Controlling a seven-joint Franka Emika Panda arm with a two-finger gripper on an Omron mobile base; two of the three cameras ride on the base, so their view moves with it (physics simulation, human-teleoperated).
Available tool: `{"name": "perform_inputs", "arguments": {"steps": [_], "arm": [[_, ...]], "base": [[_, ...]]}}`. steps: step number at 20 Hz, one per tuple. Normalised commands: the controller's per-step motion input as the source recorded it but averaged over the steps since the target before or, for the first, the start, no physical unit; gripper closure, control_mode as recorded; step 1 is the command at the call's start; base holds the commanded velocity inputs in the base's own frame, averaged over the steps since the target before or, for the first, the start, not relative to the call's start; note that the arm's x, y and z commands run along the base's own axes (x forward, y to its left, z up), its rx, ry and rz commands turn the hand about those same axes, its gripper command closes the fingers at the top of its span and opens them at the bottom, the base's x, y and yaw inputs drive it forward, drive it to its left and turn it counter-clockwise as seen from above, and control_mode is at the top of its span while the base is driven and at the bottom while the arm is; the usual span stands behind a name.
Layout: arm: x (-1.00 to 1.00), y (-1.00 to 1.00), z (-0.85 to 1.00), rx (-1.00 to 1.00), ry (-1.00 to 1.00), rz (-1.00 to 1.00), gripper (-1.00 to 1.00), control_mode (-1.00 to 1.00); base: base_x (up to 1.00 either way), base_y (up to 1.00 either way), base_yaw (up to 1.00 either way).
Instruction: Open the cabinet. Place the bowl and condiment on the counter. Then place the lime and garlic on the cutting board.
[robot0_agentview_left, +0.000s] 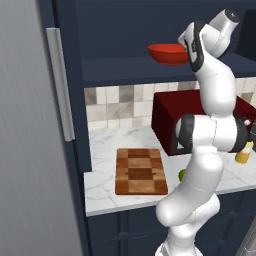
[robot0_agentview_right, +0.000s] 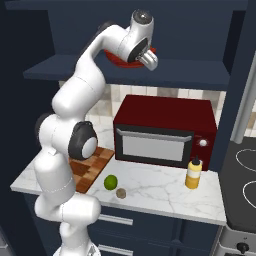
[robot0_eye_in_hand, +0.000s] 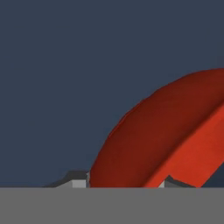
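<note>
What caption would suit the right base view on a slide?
White robot arm reaches its hand to a glossy red bowl in the open navy cabinet, above a dark red microwave.

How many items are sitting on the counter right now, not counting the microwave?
4: cutting board at the left, lime and garlic just right of it, condiment in front of the microwave's right end. The arm could hide more.

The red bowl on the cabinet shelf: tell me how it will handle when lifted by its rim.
The bowl looks rigid and glossy, so it may slip in the pincer. Wide, shallow and gripped at one edge, it will probably tilt. It appears empty, likely light.
</note>
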Motion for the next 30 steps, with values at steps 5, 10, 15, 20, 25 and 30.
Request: {"name": "perform_inputs", "arguments": {"steps": [5,10,15,20,25,30], "arm": [[-0.19,-0.24,0.00,0.00,0.00,0.00,1.00,-1.00],[-0.77,-0.34,0.00,0.00,0.00,-0.03,1.00,-1.00],[-0.98,-0.22,0.00,0.00,-0.05,-0.05,1.00,-1.00],[-1.00,-0.01,0.00,0.00,-0.16,-0.12,1.00,-1.00],[-1.00,0.05,0.02,0.00,-0.21,-0.16,1.00,-1.00],[-1.00,0.30,0.04,0.00,-0.21,-0.15,1.00,-1.00]], "base": [[0.00,0.00,0.00],[0.00,0.00,0.00],[0.00,0.00,0.00],[0.00,0.00,0.00],[0.00,0.00,0.00],[0.00,0.00,0.00]]}}
